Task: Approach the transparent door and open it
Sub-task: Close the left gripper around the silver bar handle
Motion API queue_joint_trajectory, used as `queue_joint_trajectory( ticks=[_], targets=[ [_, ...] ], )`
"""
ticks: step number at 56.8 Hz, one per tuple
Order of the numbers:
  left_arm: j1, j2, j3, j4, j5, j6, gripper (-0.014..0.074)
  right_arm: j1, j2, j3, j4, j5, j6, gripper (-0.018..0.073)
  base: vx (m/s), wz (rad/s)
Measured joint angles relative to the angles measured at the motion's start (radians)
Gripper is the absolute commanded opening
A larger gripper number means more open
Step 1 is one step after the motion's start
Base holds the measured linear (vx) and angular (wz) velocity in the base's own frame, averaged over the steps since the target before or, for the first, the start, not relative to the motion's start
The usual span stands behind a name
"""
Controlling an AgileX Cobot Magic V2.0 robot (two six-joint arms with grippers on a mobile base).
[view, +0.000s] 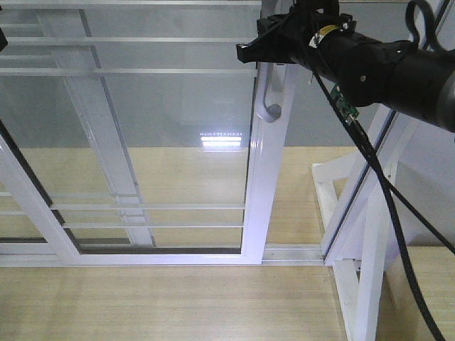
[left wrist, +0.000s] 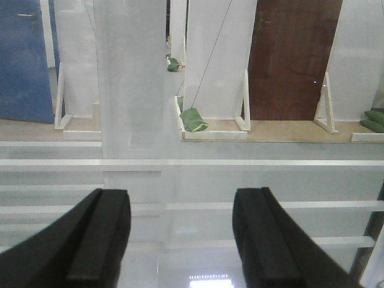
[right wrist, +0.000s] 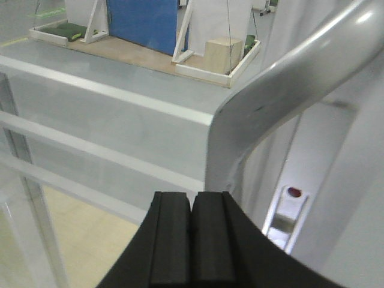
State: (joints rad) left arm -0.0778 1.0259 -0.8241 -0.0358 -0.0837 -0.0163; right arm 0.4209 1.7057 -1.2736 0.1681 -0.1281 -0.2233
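Note:
The transparent door (view: 178, 121) fills the front view, clear glass crossed by thin white bars in a glossy white frame. Its curved silver handle (view: 271, 99) runs down the right stile (view: 264, 192). My right gripper (view: 246, 50) reaches in from the upper right and sits at the handle's upper end, on its right side. In the right wrist view that gripper (right wrist: 192, 201) is shut with nothing between its pads, and the handle (right wrist: 270, 102) arcs just beyond the fingertips. My left gripper (left wrist: 183, 195) is open, facing the barred glass (left wrist: 192, 180).
A slanted white outer frame post (view: 370, 213) stands to the right of the door. A second barred glass panel (view: 99, 142) lies behind it on the left. The floor track (view: 291, 252) runs along the wooden floor. A latch plate (right wrist: 288, 210) sits on the stile.

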Motion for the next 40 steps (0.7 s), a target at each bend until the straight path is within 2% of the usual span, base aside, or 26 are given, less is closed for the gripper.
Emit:
queue_joint_trajectory(
  ticks=[11, 20, 24, 31, 40],
  targets=[
    [0.0, 0.0, 0.0, 0.0, 0.0, 0.0, 0.0503, -0.012, -0.137, 0.001, -0.004, 0.047, -0.056, -0.0007, 0.0, 0.0],
    [-0.011, 0.0, 0.0, 0.001, 0.006, 0.0, 0.0503, -0.014, -0.288, 0.005, -0.008, 0.193, -0.118, -0.0006, 0.0, 0.0],
    [-0.029, 0.0, 0.0, 0.015, 0.007, 0.002, 0.0503, -0.014, -0.343, 0.034, -0.011, 0.215, -0.124, -0.0006, 0.0, 0.0],
    [-0.072, 0.002, 0.0, 0.042, 0.013, 0.006, 0.0503, -0.014, -0.464, 0.175, -0.011, 0.188, -0.126, -0.0006, 0.0, 0.0],
    [-0.17, 0.047, -0.001, 0.045, 0.014, -0.003, 0.0503, -0.014, -0.636, 0.423, 0.032, 0.111, -0.124, -0.0006, 0.0, 0.0]
  ],
)
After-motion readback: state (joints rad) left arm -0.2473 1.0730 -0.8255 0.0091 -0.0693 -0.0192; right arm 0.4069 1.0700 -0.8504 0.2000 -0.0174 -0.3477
